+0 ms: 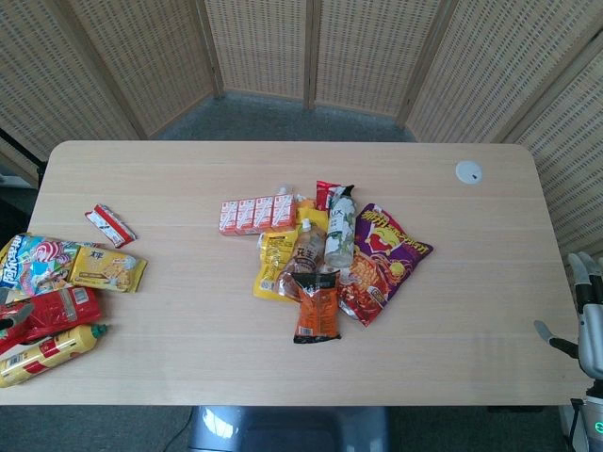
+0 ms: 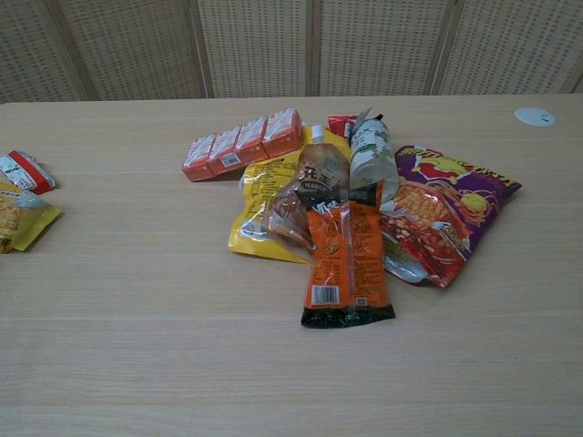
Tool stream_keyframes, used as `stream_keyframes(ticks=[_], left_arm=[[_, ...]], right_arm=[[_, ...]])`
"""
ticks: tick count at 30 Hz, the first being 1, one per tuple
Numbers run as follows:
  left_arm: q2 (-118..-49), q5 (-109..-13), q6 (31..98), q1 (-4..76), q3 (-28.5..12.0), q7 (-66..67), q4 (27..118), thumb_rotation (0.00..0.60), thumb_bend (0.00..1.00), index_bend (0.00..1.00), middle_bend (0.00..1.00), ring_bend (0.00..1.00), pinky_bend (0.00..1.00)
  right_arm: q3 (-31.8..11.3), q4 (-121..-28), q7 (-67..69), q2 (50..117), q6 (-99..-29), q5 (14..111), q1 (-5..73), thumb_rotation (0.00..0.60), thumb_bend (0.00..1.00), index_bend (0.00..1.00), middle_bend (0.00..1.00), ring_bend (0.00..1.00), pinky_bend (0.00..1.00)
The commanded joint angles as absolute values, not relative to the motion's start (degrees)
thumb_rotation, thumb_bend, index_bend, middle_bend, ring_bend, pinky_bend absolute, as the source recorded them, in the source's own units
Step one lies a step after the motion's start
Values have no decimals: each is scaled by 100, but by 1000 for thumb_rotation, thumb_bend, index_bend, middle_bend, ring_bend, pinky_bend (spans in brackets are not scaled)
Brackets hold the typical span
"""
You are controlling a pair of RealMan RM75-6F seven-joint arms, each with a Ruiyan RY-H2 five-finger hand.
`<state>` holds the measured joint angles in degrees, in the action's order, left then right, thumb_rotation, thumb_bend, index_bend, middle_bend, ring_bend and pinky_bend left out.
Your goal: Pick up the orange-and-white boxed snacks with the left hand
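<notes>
Wicker screens back the table (image 1: 188,367). Orange-and-white boxed snacks (image 1: 258,215) lie well apart from the right hand (image 1: 586,315) — its fingers are parted.

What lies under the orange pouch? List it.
The orange pouch overlaps the brown bottle, the yellow bag's edge and the purple chip bag's edge. Whatever else sits beneath it is covered.

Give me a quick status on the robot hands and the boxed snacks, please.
Left robot hand at table's left edge. Right robot hand at table's right edge, open. Orange-and-white boxed snacks untouched, top left of the pile; approach from left open.
</notes>
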<state>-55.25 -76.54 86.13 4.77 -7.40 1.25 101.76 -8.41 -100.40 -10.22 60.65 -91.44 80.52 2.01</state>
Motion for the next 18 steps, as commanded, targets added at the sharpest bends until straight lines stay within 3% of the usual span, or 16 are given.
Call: stream_keyframes(ticks=[1, 9, 18], left_arm=[[-5534, -7666, 8593, 483, -725, 157, 10175, 600, 2, 44, 0, 0, 0], [-5620, -7551, 8339, 629, -764, 231, 10143, 600, 1, 42, 0, 0, 0], [-5782, -6741, 6850, 2054, -1562, 911, 10084, 600, 1, 0, 0, 0, 0]], right_arm=[[-826, -10041, -1000, 6061, -9110, 8055, 202, 600, 0, 0, 0, 0, 0], [-825, -10069, -935, 6043, -9079, 8070, 205, 600, 0, 0, 0, 0, 0], [-859, -10101, -737, 6016, -8924, 7963, 249, 600, 0, 0, 0, 0, 0]])
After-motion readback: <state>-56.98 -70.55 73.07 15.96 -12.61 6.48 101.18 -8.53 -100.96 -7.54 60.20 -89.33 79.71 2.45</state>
